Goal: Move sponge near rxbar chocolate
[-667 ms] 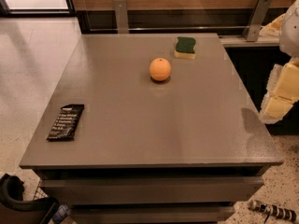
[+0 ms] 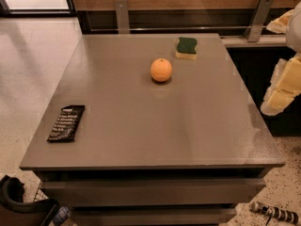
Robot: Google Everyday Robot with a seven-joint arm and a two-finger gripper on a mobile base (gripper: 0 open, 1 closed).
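Note:
The sponge (image 2: 186,47), dark green on top over pale yellow foam, lies at the far right of the grey table (image 2: 188,126). The rxbar chocolate (image 2: 66,123), a flat black bar with white lettering, lies near the table's left edge, towards the front. My gripper (image 2: 282,89) shows as cream-coloured parts at the right edge of the view, off the table's right side. It is well to the right of the sponge, nearer to me, and far from the bar. It holds nothing that I can see.
A round orange (image 2: 161,70) sits on the table between the sponge and the bar, closer to the sponge. A wooden wall with metal brackets (image 2: 122,14) runs behind the table. Dark base parts (image 2: 19,206) show at the lower left.

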